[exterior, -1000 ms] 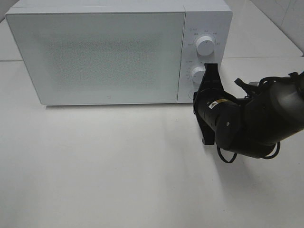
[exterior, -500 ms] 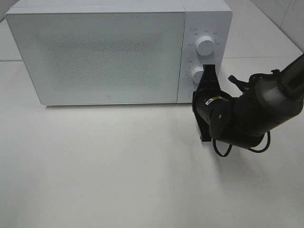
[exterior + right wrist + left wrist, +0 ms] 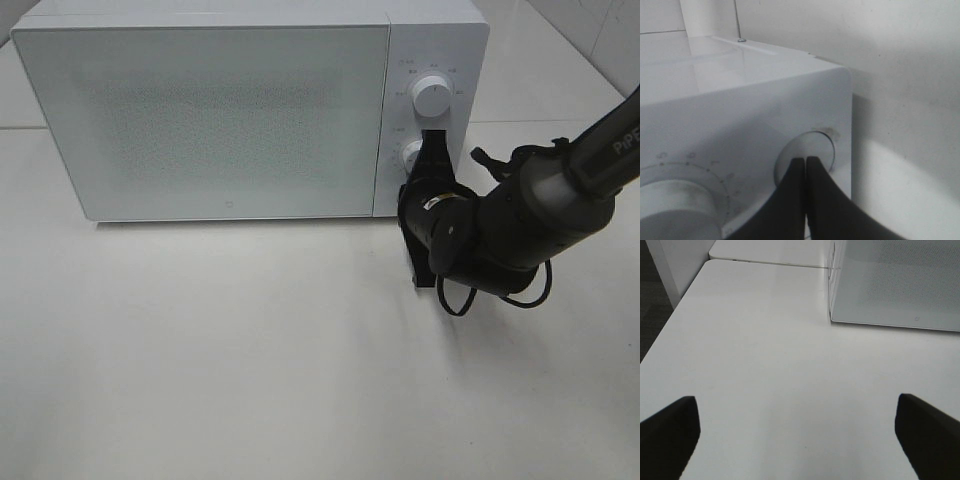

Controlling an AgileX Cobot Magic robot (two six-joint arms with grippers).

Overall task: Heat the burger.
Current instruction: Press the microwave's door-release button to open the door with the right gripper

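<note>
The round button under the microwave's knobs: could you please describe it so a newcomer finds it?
On the white microwave, the control panel runs down the right side. At its bottom, below two knobs, is the button, with the shut right gripper at it. Unlike the knobs, it is flat, with no scale.

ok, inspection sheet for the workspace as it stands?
Surface: white table, no spills seen.
Job's things: burger, nothing seen; microwave door closed, and its frosted panel hides the inside.
Clutter: nothing seen.
Grippers: right gripper shut, tips at the round button beside the lower knob; left gripper open above the table, holding nothing.
Cables: black cable loop hangs under the right arm.
Surroundings: tiled wall at the far right.
</note>
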